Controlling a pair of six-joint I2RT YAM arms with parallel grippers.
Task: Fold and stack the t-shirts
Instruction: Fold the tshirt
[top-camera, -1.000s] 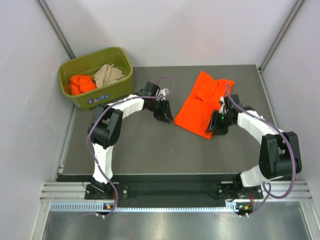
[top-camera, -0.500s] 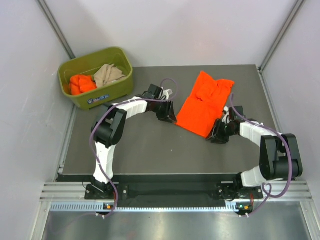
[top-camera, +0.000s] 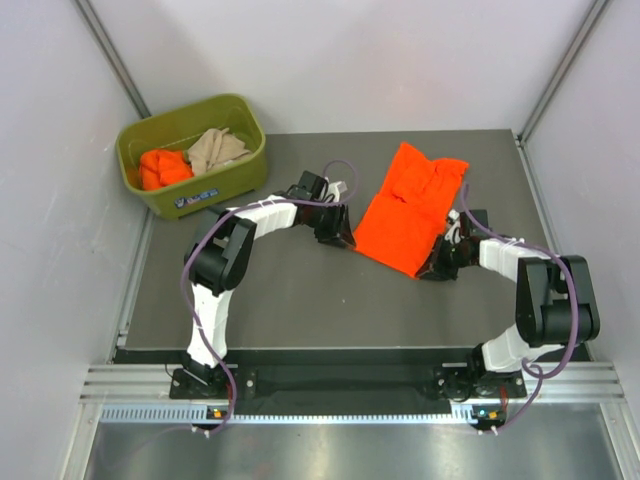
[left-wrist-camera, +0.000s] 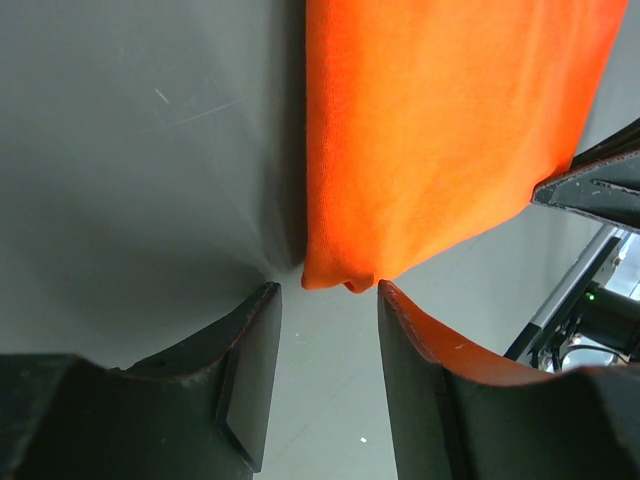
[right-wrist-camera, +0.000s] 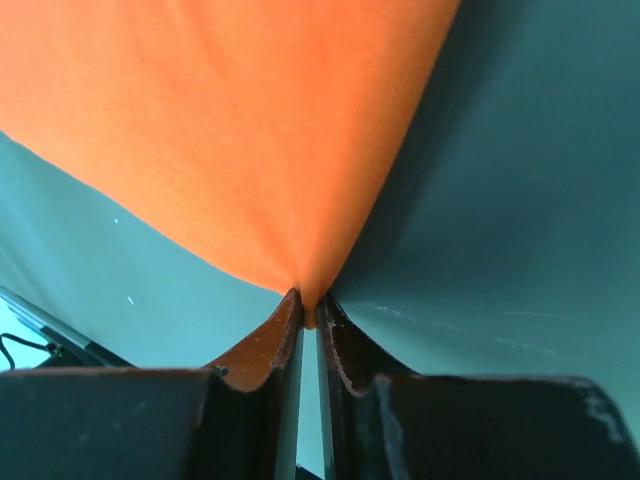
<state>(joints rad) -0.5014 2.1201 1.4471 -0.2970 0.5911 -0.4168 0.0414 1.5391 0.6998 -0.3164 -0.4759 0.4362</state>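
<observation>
Jaws of the right gripper (right-wrist-camera: 309, 305) are pinched together on a near corner of the orange t-shirt (top-camera: 405, 215), cloth tenting up into the nip. Left gripper (left-wrist-camera: 328, 300) stands apart, fingers either side of the other near corner, which sits just off the tips and is not yet caught. Seen from above, the shirt lies partly folded on the table (top-camera: 290, 300), toward 1 o'clock from its middle; the right grip is at the shirt's 5 o'clock corner, the left at its 8 o'clock corner. The bin (top-camera: 190, 200) at 10 o'clock holds a second orange shirt (top-camera: 163, 167) and a beige shirt (top-camera: 218, 148), both crumpled. I judge the cloth light, limp and clingy: it will sag and drag, and layers may slip apart. Best hold is deep on the corners, through every layer, both sides lifted evenly.
</observation>
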